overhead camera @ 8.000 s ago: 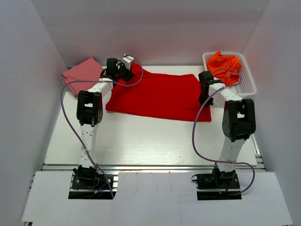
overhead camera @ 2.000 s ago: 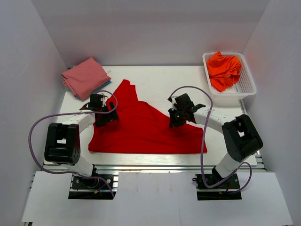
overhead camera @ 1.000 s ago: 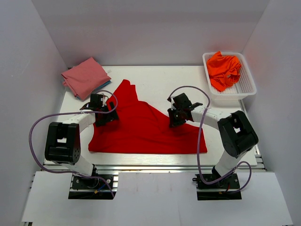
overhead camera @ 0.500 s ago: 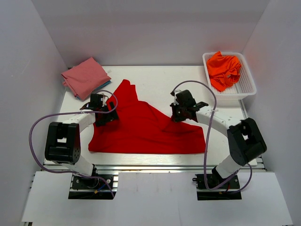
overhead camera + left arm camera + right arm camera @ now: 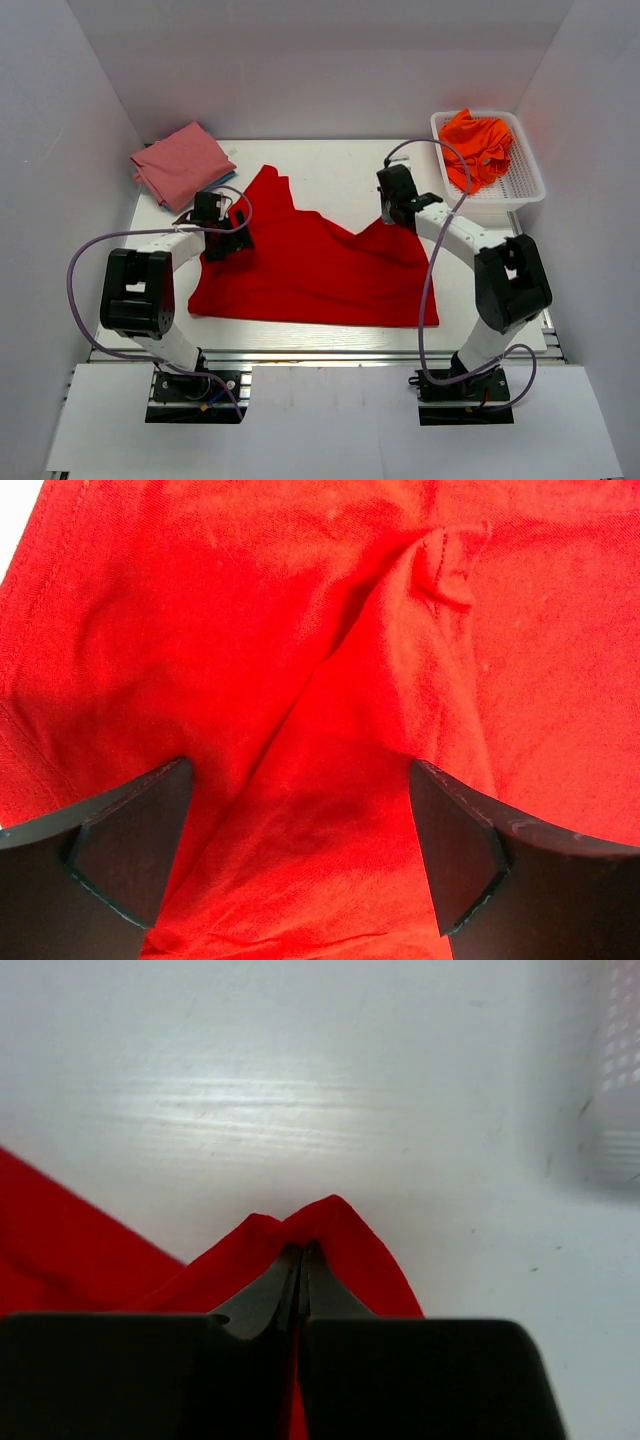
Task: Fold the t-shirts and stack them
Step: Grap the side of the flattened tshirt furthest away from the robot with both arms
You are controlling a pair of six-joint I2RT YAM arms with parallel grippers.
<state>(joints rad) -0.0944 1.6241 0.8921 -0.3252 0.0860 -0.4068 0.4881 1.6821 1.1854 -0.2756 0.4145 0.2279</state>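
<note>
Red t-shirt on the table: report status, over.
Right claw shut on far edge of bright red cloth t-shirt. Left claw open above its left side. Shirt half-spread, creased. Dusty pink folded shirt lies apart, far left.

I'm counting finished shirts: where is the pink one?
In the top view, the pink shirt lies at the table's far left corner, apart from the red shirt and across from the basket.

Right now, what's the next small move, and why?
Probably finish swinging the shirt's edge to the far side with the right end effector and open it: the left end effector hangs open astride a raised crease in the red t-shirt, while the right end effector is already shut on the shirt's far edge. That could help lay it flat.
</note>
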